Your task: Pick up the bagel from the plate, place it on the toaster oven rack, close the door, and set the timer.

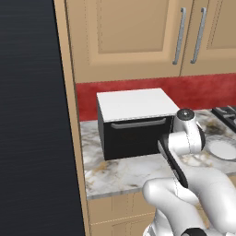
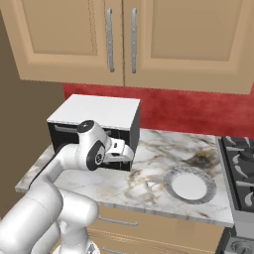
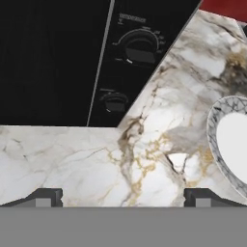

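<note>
The black toaster oven (image 1: 133, 131) stands on the marble counter with its door (image 1: 132, 138) shut and the silver bar handle (image 1: 138, 123) across the top. The rack and the bagel are hidden. The round white-grey plate (image 2: 189, 185) lies bare on the counter to the oven's right, also at the right edge of the hand view (image 3: 231, 140). My gripper (image 2: 128, 153) hovers low in front of the oven's right end, open (image 3: 123, 198), with nothing between its fingertips (image 3: 46, 197). Just ahead of it sit a large dial (image 3: 140, 47) and a smaller knob (image 3: 115, 102) on the control strip.
A gas stove (image 2: 240, 166) borders the counter on the right. Wooden wall cabinets (image 2: 124, 34) hang above a red backsplash. A tall dark panel (image 1: 27, 115) closes off the left side. Bare marble (image 3: 96, 159) lies between the oven and the counter's front edge.
</note>
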Controlling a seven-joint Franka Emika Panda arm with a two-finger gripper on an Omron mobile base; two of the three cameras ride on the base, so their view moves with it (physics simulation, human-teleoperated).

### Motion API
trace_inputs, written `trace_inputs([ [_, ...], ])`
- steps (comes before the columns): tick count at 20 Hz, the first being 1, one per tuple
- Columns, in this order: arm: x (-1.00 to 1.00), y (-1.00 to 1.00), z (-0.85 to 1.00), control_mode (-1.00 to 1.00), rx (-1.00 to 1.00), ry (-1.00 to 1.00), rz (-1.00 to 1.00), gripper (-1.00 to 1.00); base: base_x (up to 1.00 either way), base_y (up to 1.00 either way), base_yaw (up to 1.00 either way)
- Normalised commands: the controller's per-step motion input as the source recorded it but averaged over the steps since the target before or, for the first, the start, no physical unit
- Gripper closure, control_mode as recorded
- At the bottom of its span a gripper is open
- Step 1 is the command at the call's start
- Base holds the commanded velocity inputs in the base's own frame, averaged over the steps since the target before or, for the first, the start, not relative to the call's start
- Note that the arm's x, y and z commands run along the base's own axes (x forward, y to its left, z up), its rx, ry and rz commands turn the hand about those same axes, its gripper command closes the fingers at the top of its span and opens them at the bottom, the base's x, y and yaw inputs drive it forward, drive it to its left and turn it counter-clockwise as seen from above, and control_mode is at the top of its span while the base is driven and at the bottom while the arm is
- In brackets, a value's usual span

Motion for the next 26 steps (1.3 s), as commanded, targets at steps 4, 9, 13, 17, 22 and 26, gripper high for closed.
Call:
trace_inputs([
  [4,0.06,-0.08,-0.18,-1.0,0.0,0.0,0.0,-1.0,0.0,0.0,0.0],
  [9,0.02,-0.04,-0.15,-1.0,0.0,-0.01,0.0,-1.0,0.0,0.0,0.0],
  [13,0.11,0.0,-0.1,-1.0,0.0,-0.04,0.0,-1.0,0.0,0.0,0.0],
  [17,0.17,-0.02,-0.1,-1.0,0.0,0.0,0.0,-1.0,0.0,0.0,0.0],
  [22,0.12,-0.11,-0.11,-1.0,0.0,0.0,0.0,-1.0,0.0,0.0,0.0],
  [26,0.12,-0.09,-0.05,-1.0,0.0,0.0,0.0,-1.0,0.0,0.0,0.0],
])
